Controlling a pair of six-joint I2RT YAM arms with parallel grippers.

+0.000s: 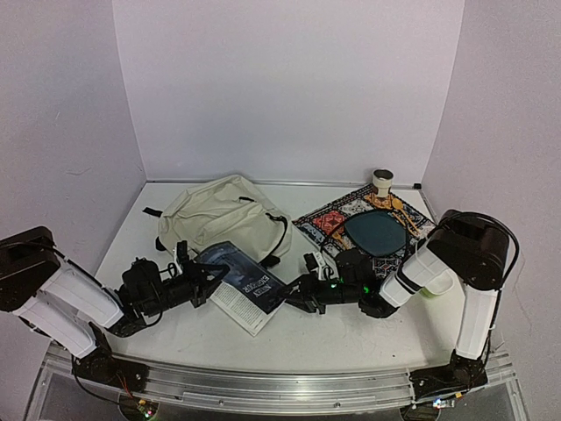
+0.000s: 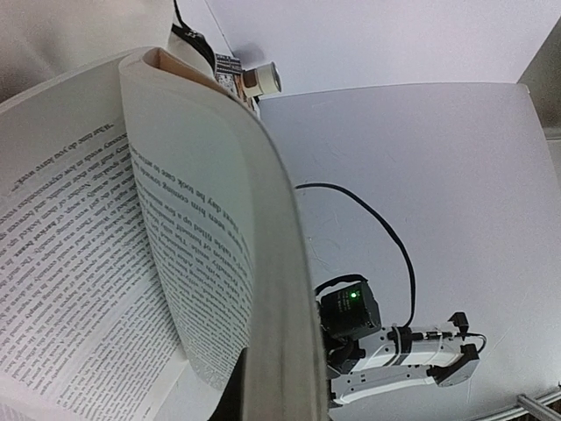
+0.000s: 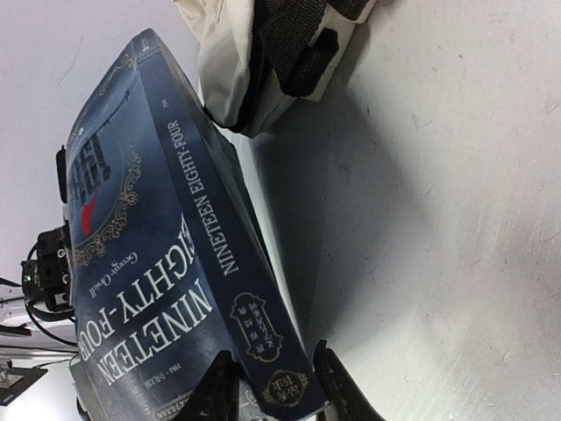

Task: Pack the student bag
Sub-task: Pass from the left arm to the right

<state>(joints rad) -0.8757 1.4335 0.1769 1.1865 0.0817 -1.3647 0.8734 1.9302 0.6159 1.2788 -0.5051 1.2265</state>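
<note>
The cream student bag [image 1: 219, 215] lies at the back left of the table; its edge and a black strap show in the right wrist view [image 3: 230, 70]. A dark blue book, "Nineteen Eighty-Four" [image 1: 244, 274], is held between both grippers just in front of the bag, partly open with pages hanging. My right gripper [image 1: 296, 294] is shut on the lower end of the book's spine [image 3: 263, 351], one finger on each side [image 3: 276, 390]. My left gripper [image 1: 200, 279] is at the book's other side. Printed pages [image 2: 79, 246] fill the left half of its view and the page block sits in its jaws [image 2: 272, 403].
A colourful patterned mat [image 1: 337, 215] lies at the back right with a dark teal plate [image 1: 377, 232] on it. A small cup [image 1: 382, 181] stands on the back edge of the mat. A green object [image 1: 434, 291] sits by the right arm. Walls close in on three sides.
</note>
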